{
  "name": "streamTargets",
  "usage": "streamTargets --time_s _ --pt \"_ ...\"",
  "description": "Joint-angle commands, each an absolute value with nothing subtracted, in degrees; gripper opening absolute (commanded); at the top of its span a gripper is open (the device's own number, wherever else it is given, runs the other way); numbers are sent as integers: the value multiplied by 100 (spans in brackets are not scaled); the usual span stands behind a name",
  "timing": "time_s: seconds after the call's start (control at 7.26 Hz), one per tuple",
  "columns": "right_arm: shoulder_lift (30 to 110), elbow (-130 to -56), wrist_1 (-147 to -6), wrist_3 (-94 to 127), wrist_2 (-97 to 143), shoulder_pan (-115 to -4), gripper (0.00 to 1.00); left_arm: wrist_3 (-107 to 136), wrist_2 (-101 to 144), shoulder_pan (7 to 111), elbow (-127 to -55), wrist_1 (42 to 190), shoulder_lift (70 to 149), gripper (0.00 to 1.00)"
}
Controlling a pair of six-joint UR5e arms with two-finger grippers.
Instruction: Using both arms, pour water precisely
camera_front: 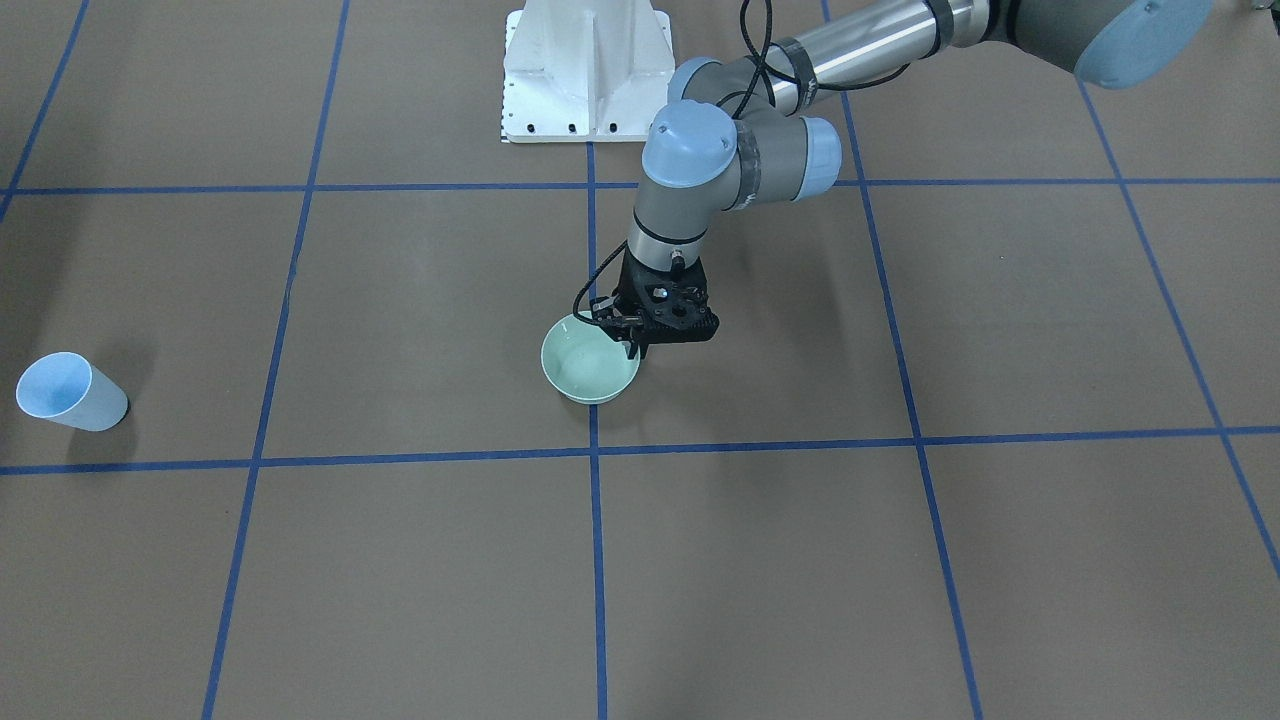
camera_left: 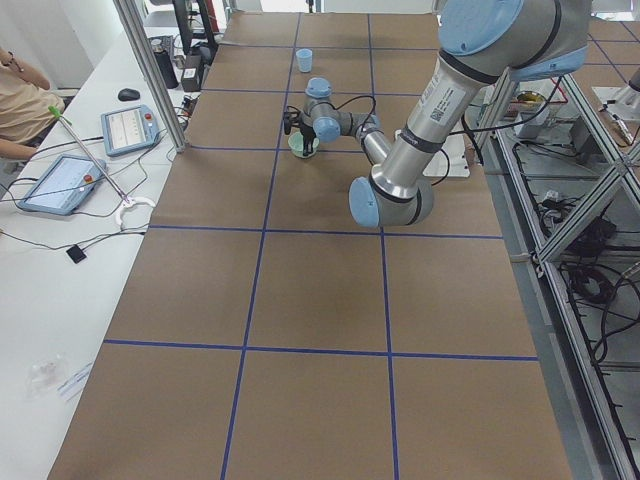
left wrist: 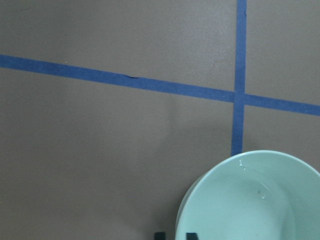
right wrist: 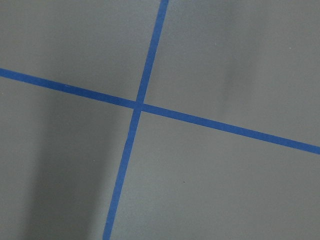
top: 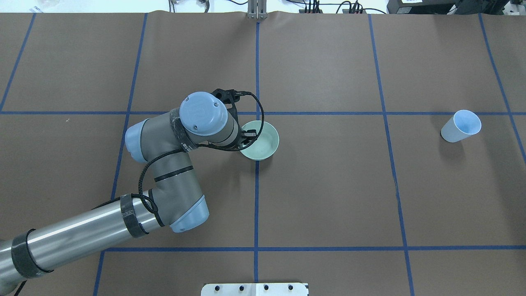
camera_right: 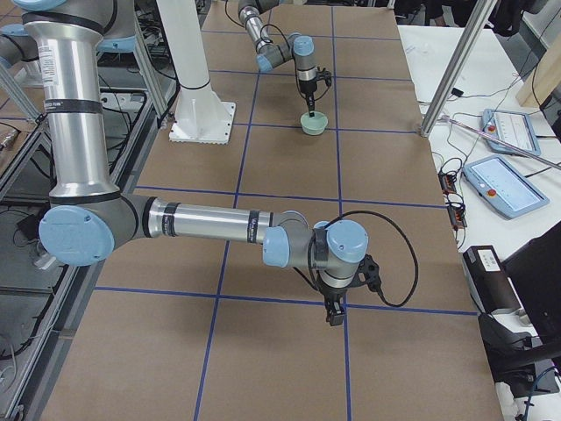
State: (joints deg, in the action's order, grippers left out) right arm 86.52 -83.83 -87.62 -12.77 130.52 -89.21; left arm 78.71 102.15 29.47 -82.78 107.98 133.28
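Note:
A mint-green bowl [camera_front: 585, 365] [top: 265, 142] stands at the table's middle on a blue tape line. My left gripper [camera_front: 633, 348] [left wrist: 175, 235] points down at the bowl's rim on the robot's left. Its two fingertips straddle the rim close together and are still closing on it. Inside the bowl [left wrist: 250, 200] I see only small white glints, so I cannot tell the water for sure. A pale blue cup [camera_front: 70, 392] [top: 461, 126] stands alone far off on the robot's right. My right gripper [camera_right: 333, 317] hangs above bare table; I cannot tell if it is open.
The white bolted pedestal [camera_front: 585, 70] stands at the robot's edge of the table. Blue tape lines [right wrist: 137, 105] divide the brown table cover into squares. Tablets and cables [camera_left: 125, 125] lie on the white bench beyond the table's far side.

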Motion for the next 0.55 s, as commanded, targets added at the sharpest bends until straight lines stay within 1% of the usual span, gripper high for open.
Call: streamTargets --time_s 0.0,0.14,0.28,0.41 --pt "8657 -8376 -8763 -1283 13052 -8921 99 7858 10248 2953 -8419 10767 13333 0" --pt "8657 -8341 -8763 -1292 13052 -8921 99 7692 10405 3049 -8620 10741 13316 0" --pt "8657 -8332 -8754 -1292 13052 -8921 99 7334 10876 3372 -8848 10627 13194 0" --pt "8657 -8332 -8763 -1283 13052 -8921 99 6947 11211 3619 -9303 10522 12705 0"
